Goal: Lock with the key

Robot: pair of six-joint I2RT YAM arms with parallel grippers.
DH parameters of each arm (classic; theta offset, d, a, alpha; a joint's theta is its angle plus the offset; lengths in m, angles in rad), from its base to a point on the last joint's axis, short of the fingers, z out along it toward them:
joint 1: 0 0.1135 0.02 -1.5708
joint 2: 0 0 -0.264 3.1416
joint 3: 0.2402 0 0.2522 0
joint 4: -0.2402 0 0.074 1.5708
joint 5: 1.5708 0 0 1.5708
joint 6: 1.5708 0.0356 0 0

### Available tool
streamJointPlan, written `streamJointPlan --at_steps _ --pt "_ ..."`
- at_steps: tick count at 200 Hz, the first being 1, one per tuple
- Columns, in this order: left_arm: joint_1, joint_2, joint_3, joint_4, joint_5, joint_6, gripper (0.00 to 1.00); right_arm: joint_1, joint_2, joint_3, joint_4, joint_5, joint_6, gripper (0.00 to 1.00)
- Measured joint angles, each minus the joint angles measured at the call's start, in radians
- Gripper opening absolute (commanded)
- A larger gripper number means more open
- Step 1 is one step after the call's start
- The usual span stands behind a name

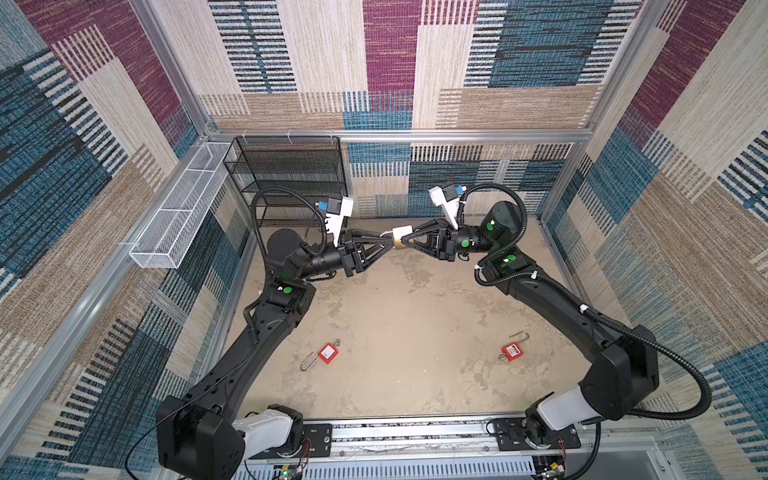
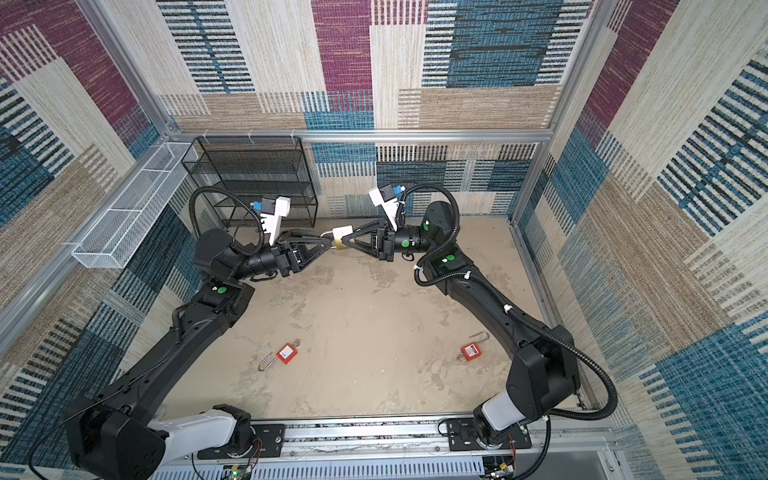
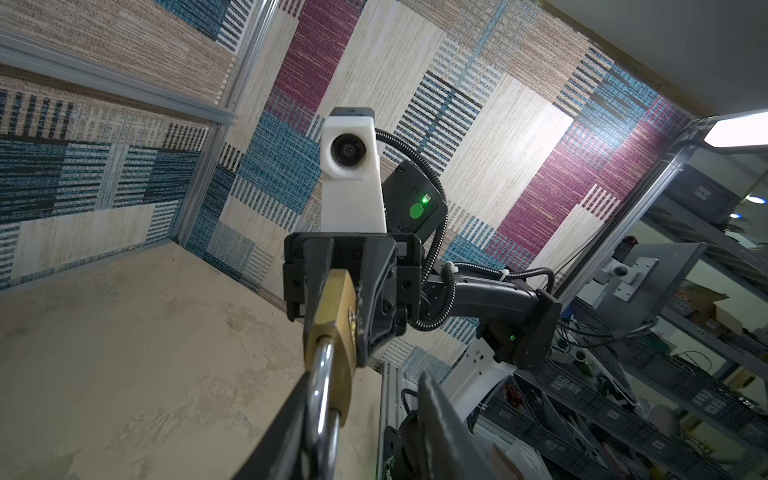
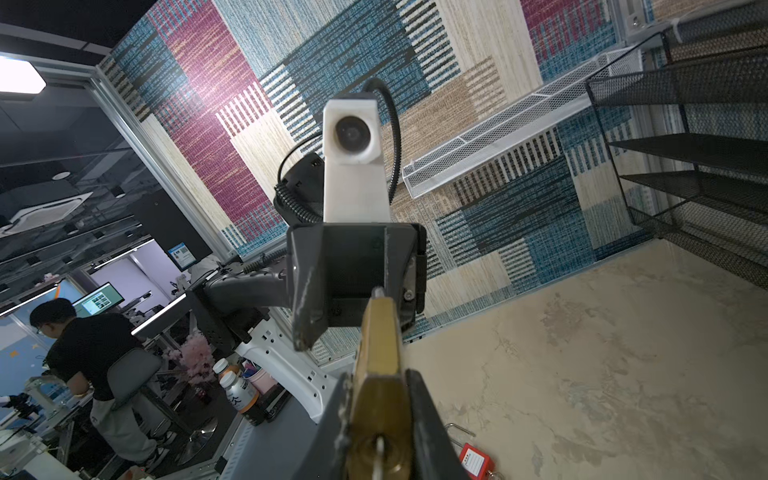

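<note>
A brass padlock (image 1: pixel 401 237) (image 2: pixel 341 239) hangs in mid-air at the back middle, between my two grippers. My right gripper (image 1: pixel 409 240) (image 4: pixel 378 374) is shut on the padlock's brass body (image 4: pixel 380 386). A silver key (image 4: pixel 377 455) sticks out of the keyhole between the right fingers. My left gripper (image 1: pixel 388 243) (image 3: pixel 365 376) stands open around the steel shackle (image 3: pixel 324 395). The shackle lies against one left finger, and the other finger (image 3: pixel 436 415) is well apart from it.
Two red padlocks with open shackles lie on the tan floor, one front left (image 1: pixel 327 353) and one front right (image 1: pixel 512 351). A black wire shelf (image 1: pixel 291 178) stands at the back left. A white wire basket (image 1: pixel 183 216) hangs on the left wall.
</note>
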Motion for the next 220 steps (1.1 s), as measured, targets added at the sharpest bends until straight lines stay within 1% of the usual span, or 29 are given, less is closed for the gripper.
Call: streamJointPlan --at_steps 14,30,48,55,61,117,137,156,170,198,220 --pt "-0.002 0.001 -0.007 0.031 0.000 -0.006 0.43 0.000 -0.009 -0.023 0.024 0.004 0.011 0.00" --pt "-0.002 0.003 -0.017 0.054 -0.004 -0.012 0.40 0.002 -0.014 -0.054 0.063 0.013 0.032 0.00" --pt "-0.002 0.006 -0.030 0.069 -0.014 -0.019 0.32 0.003 -0.021 -0.087 0.110 0.027 0.060 0.00" --pt "-0.002 0.009 -0.034 0.078 -0.022 -0.021 0.27 0.003 -0.025 -0.100 0.127 0.035 0.068 0.00" --pt "-0.002 0.010 -0.036 0.084 -0.027 -0.021 0.25 0.004 -0.029 -0.109 0.141 0.043 0.075 0.00" --pt "-0.003 0.027 -0.039 0.123 -0.034 -0.021 0.26 0.020 -0.044 -0.175 0.266 0.118 0.134 0.00" --pt "-0.003 0.029 -0.039 0.134 -0.033 -0.022 0.36 0.024 -0.042 -0.179 0.304 0.145 0.153 0.00" --pt "-0.003 0.025 -0.039 0.134 -0.033 -0.021 0.36 0.024 -0.033 -0.179 0.338 0.166 0.164 0.00" --pt "-0.003 0.021 -0.039 0.129 -0.035 -0.020 0.27 0.025 -0.029 -0.176 0.352 0.171 0.171 0.00" --pt "-0.003 0.019 -0.039 0.120 -0.053 -0.021 0.00 0.031 -0.025 -0.175 0.383 0.171 0.176 0.00" --pt "-0.003 0.021 -0.039 0.120 -0.055 -0.021 0.00 0.036 -0.023 -0.175 0.390 0.169 0.173 0.00"
